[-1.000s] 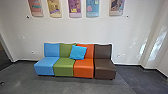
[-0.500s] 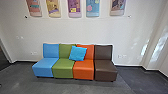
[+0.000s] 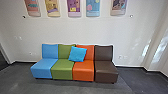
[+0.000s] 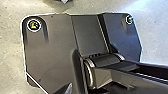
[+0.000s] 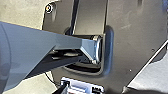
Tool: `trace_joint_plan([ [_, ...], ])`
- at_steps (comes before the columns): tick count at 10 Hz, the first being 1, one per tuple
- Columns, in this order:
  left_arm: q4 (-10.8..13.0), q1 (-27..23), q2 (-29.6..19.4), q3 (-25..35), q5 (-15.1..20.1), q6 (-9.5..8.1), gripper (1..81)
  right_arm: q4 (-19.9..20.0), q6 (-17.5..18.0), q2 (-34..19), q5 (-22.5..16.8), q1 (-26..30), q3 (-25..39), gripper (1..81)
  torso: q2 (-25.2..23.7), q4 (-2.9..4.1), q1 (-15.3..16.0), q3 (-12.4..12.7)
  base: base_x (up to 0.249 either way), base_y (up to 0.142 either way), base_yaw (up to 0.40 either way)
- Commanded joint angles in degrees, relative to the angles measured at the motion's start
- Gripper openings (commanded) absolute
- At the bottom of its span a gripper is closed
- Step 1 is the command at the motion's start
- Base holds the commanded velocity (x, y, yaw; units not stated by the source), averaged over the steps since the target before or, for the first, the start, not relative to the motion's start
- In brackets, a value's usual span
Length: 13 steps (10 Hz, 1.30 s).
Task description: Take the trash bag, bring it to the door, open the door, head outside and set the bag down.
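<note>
In the left wrist view, my own dark base plate and jointed bar lie over a pale floor, with a small dark shape at the picture's edge that I cannot identify. The right wrist view has the same plate and bar, plus a pale fitting with dark parts beside them. I cannot tell how either gripper stands, or whether it holds anything. At the far left of the head view is a dark area (image 3: 3,61) past the wall's edge; whether it is a doorway I cannot tell.
A row of blue, green, orange and brown seats (image 3: 83,71) stands ahead against a white wall (image 3: 75,31). A bright blue cushion (image 3: 77,54) leans on it. Posters (image 3: 74,8) hang above. Dark grey floor (image 3: 17,77) lies in front, and a wall corner stands at the right.
The head camera has moved a little closer to the seats, which look slightly larger. The seats and cushion keep their places relative to each other.
</note>
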Motion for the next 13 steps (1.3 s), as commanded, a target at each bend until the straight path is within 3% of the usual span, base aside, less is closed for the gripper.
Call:
trace_joint_plan([
  [1, -0.1, -2.5, -0.1, 0.5, 3.8, 0.46, 81.1, -0.4, -0.1, -0.2, -3.0, 1.1, 1.0, 81.1, 0.0, 0.0, 0.0, 0.0, 0.0, 0.0, 0.0],
  [4, -0.5, -2.5, -1.3, 1.5, 4.1, 0.2, 81.1, 0.0, -0.1, -1.4, -3.0, 1.1, 3.4, 81.1, 0.0, 0.0, 0.0, 0.0, 0.0, 0.0, 0.0],
  [7, -0.9, -2.6, -5.4, 7.2, 4.3, 0.02, 81.1, 0.0, -0.1, -5.0, -3.0, 1.2, 9.2, 81.1, 0.0, 0.0, 0.0, 0.0, 0.0, 0.0, 0.0],
  [11, -0.9, -3.5, -12.2, 14.7, 3.9, -0.24, 81.1, 0.0, 0.5, -12.8, -3.0, 1.9, 22.0, 81.1, 0.0, 0.0, 0.0, 0.0, 0.0, 0.0, 0.0],
  [12, -0.9, -4.0, -14.0, 17.2, 3.9, -0.33, 81.1, 0.0, 0.6, -15.2, -3.0, 1.9, 26.0, 81.1, 0.0, 0.0, 0.0, -1.7, 0.0, 0.0, 0.0],
  [13, -1.0, -4.7, -15.5, 18.9, 3.9, -0.33, 81.1, 0.1, 0.6, -17.7, -3.0, 2.3, 29.5, 81.1, -5.7, 0.0, 3.6, -5.4, 0.0, 0.0, 0.0],
])
